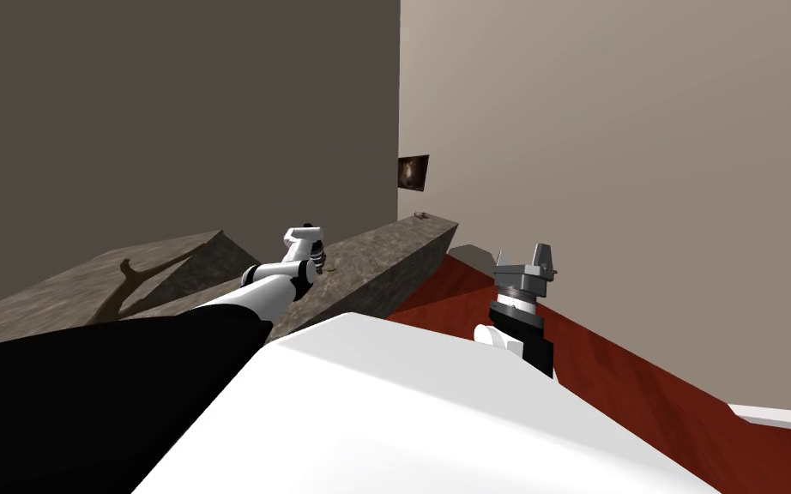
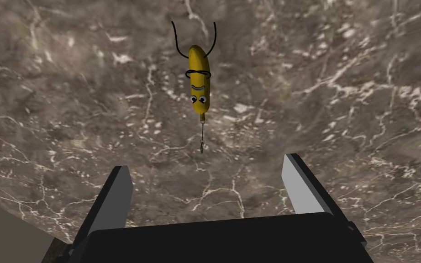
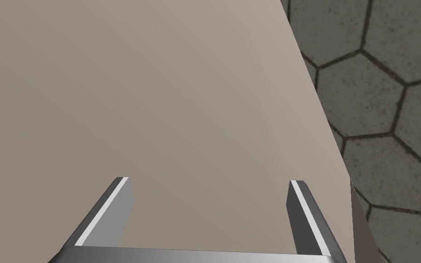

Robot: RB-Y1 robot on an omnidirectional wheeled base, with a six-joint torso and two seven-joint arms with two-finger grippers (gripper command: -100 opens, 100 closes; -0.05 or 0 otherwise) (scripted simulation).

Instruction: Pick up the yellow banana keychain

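Yellow banana keychain (image 2: 199, 82): lies flat on the brown marbled counter (image 2: 68, 118), ahead of the left gripper (image 2: 206, 163) and close to its centre line. It is apart from both blades, with its long axis running away from the gripper.
Attachments: a thin black cord (image 2: 176, 39) loops off the far end. A short metal chain (image 2: 202, 137) with a small clasp trails from the near end toward the gripper.
Handling, judged: probably light, with a stiff, smooth body that could skid on the polished stone or squirt out of a hard pinch. Cord and chain look limp and would give poor holds.
Where to take hold: across the middle of the yellow body, one blade on each long side; the present alignment suits that.
Left gripper state: blades spread wide, far wider than the body, holding and touching nothing, hovering above the counter.
Right gripper (image 3: 209, 180): blades apart, empty, raised off to the right of the counter.
Step in hand, judged: approach; the gripper needs to move forward and down before closing.
Risk: snagging the chain first and dragging the keychain askew.
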